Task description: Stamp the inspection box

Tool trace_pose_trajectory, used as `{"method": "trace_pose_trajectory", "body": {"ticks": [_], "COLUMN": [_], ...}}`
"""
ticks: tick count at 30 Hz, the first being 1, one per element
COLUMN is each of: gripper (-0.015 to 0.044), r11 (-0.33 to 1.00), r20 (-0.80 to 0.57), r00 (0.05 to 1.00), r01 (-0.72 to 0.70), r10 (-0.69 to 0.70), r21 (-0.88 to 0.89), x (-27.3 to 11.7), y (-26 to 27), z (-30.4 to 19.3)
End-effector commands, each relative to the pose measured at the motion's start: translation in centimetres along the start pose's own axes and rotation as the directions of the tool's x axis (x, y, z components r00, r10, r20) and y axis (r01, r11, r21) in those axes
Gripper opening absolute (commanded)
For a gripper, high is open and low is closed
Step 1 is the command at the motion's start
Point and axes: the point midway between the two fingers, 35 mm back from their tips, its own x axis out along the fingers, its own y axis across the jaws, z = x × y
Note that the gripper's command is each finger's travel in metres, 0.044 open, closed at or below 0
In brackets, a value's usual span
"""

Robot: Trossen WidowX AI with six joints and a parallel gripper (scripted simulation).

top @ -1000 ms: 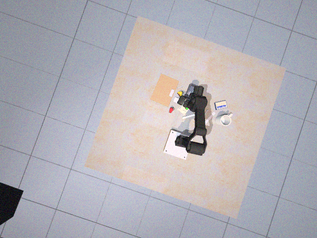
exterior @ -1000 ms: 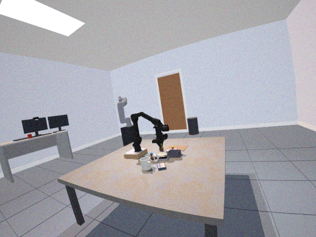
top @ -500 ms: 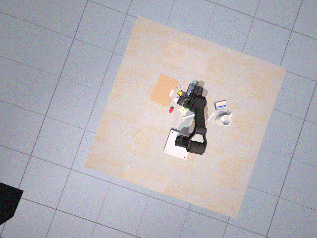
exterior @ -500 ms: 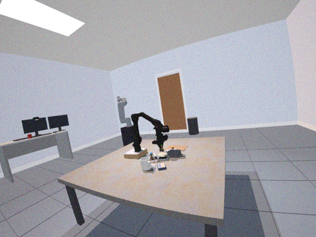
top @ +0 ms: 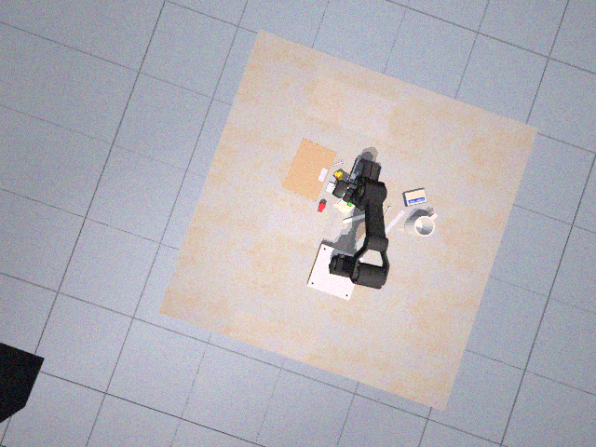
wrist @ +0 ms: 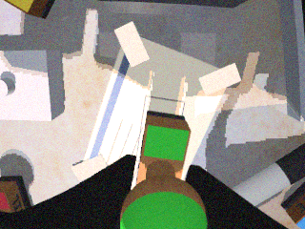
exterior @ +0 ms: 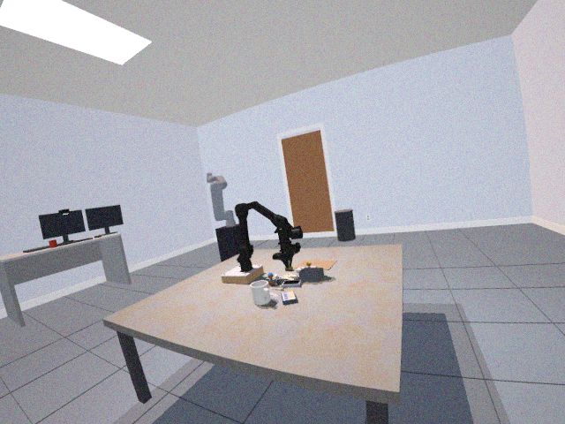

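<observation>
My gripper (top: 348,199) (exterior: 289,264) (wrist: 160,170) is shut on the green-topped wooden stamp (wrist: 167,142), its lettering out of sight. The stamp is upright over the card (wrist: 128,111), which has a blue stripe and tape at its corners. In the wrist view the thin outline of the inspection box (wrist: 164,99) shows beyond and beside the stamp, which covers much of it. I cannot tell whether the stamp's face touches the card, and no print shows. A dark ink pad (exterior: 290,283) lies in a light-rimmed case near the grey box.
Red (top: 321,206) (wrist: 5,201), yellow (top: 337,174) (exterior: 308,263) and blue (exterior: 270,275) stamps stand around the card. A grey box (exterior: 312,274), white block (wrist: 26,97), marker (wrist: 259,186), mug (top: 424,225) (exterior: 260,294), small blue-white box (top: 414,196) and brown board (top: 305,166) are nearby.
</observation>
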Motion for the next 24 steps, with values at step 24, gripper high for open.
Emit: {"method": "trace_pose_trajectory", "body": {"ticks": [24], "gripper": [0.0], "r11": [1.0], "r20": [-0.003], "r00": [1.0], "r01": [0.006], "r10": [-0.006], "r21": [0.004], "x": [2.0], "y": [-0.1], "z": [-0.2]}}
